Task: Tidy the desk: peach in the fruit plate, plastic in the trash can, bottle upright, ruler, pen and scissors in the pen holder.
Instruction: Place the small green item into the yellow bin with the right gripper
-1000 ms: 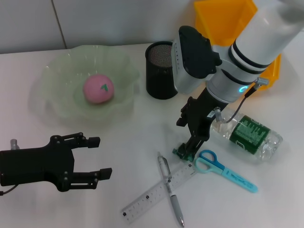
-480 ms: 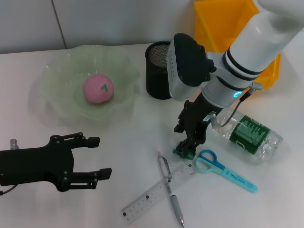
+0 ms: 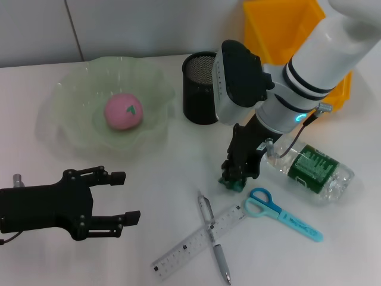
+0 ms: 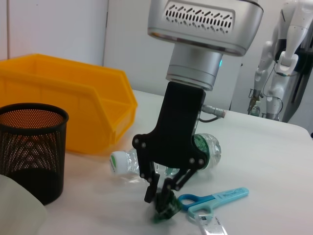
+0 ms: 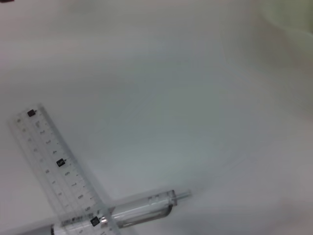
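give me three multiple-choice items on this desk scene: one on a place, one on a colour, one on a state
1. Where is the peach?
A. in the fruit plate
B. in the trash can
C. beside the scissors

2. What colour is the trash can?
A. black
B. yellow
C. pale green

3. How is the bottle?
A. upright
B. lying on its side
C. inside the pen holder

Answers:
1. A, the pink ball sits in the ruffled green dish.
2. B, the bin behind the pen holder is bright yellow.
3. B, its cap points sideways on the desk, next to the right tool, which is pinching a small green scrap.
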`<state>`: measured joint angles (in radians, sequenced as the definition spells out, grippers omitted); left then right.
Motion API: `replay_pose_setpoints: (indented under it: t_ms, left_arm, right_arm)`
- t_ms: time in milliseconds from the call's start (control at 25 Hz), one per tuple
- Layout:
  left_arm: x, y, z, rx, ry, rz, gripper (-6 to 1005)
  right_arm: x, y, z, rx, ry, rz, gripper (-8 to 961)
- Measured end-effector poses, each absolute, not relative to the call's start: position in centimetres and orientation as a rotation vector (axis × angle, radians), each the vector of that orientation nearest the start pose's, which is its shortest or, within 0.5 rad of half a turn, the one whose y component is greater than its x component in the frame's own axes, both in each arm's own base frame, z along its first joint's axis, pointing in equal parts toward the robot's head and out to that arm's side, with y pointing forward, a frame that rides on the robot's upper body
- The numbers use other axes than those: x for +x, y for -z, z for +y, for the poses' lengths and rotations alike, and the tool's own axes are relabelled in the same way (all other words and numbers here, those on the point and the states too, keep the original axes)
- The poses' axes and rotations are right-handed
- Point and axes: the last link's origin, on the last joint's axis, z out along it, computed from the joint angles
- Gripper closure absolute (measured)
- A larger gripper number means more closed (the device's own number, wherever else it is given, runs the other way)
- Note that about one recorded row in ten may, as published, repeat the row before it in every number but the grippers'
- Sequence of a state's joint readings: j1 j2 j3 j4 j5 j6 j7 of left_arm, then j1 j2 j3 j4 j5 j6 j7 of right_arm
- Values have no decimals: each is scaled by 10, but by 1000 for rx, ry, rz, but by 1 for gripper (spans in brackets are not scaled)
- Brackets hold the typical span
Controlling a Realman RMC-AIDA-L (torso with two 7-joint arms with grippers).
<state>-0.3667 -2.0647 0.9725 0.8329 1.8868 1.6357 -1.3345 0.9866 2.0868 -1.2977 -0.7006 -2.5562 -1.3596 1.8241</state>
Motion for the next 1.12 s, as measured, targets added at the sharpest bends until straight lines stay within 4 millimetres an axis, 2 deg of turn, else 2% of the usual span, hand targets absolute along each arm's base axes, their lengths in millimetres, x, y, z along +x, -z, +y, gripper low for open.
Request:
replay_pose_setpoints:
  t_ms: [160, 360, 800, 1120]
  left_arm:
    - [-266, 1, 289, -2896, 613, -417, 157]
    - [-267, 0, 288, -2891, 617, -423, 158]
    - [-265, 1, 289, -2896, 623, -417, 158]
    - [-264, 1, 289, -2897, 624, -412, 158]
  right_arm:
    - [161, 61, 395, -3016, 656, 70, 741]
    - [158, 57, 395, -3021, 644, 68, 907]
    - [150, 45, 397, -3007, 596, 63, 918]
    - [144, 31, 402, -2971, 480, 86, 917]
